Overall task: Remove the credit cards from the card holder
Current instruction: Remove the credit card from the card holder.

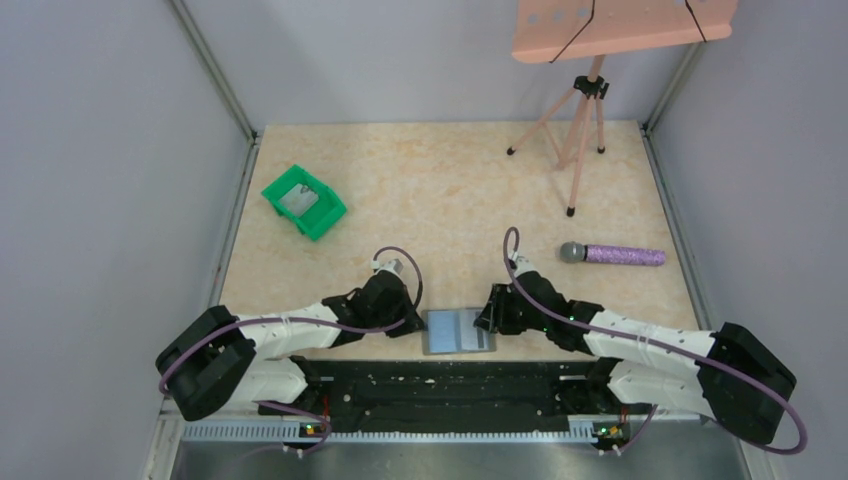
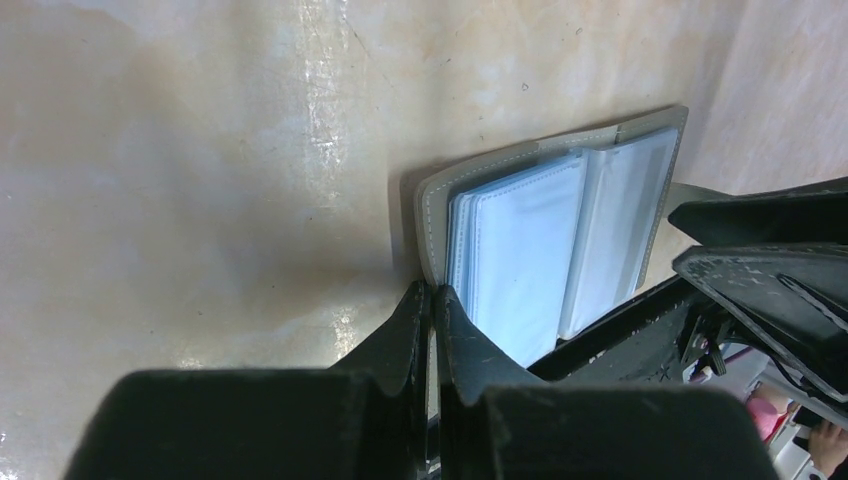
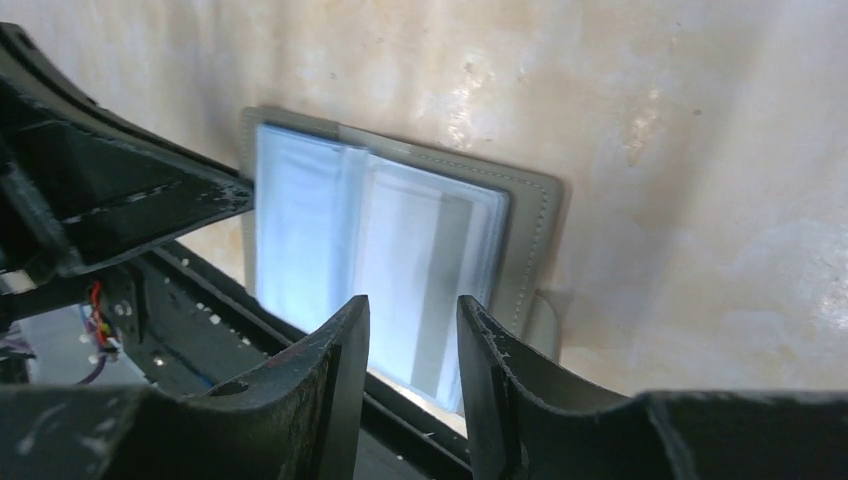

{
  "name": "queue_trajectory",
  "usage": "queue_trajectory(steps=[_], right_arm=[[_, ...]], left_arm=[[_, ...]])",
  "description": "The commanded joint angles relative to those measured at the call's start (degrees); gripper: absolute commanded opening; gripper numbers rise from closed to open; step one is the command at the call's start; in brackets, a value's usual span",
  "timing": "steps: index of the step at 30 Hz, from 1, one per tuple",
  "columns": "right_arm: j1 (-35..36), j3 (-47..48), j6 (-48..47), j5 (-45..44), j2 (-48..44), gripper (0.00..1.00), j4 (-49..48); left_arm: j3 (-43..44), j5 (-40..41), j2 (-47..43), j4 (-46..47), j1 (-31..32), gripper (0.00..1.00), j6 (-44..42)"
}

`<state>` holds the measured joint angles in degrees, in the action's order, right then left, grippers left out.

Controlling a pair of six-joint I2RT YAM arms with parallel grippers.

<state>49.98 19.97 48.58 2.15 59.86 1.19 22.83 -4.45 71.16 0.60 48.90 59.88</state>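
The card holder (image 1: pixel 458 331) lies open and flat at the table's near edge, between my two grippers. Its grey cover frames pale blue-white plastic sleeves, seen in the left wrist view (image 2: pixel 540 240) and the right wrist view (image 3: pixel 400 250). A darker stripe shows in its right half. No separate credit card can be made out. My left gripper (image 1: pixel 415 322) is shut on the holder's left cover edge, which sits pinched between the jaws (image 2: pixel 432 290). My right gripper (image 1: pixel 487 318) is open and empty, its fingers (image 3: pixel 412 305) hovering over the holder's right half.
A green bin (image 1: pixel 303 200) holding something grey sits at the back left. A microphone (image 1: pixel 612 255) with a purple handle lies at the right. A tripod (image 1: pixel 578 130) carrying a pink board stands at the back right. The black base rail (image 1: pixel 450 385) runs just below the holder.
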Motion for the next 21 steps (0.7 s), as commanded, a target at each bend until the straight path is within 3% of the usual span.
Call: queue_trajectory(steps=[1, 21], right_arm=[[0.1, 2.5, -1.5, -1.9, 1.9, 0.38, 2.2], [0.1, 2.8, -2.4, 1.3, 3.1, 0.32, -3.6]], left_arm=[[1.9, 0.7, 0.9, -0.3, 0.5, 0.06, -0.6], [2.0, 0.9, 1.3, -0.3, 1.1, 0.06, -0.1]])
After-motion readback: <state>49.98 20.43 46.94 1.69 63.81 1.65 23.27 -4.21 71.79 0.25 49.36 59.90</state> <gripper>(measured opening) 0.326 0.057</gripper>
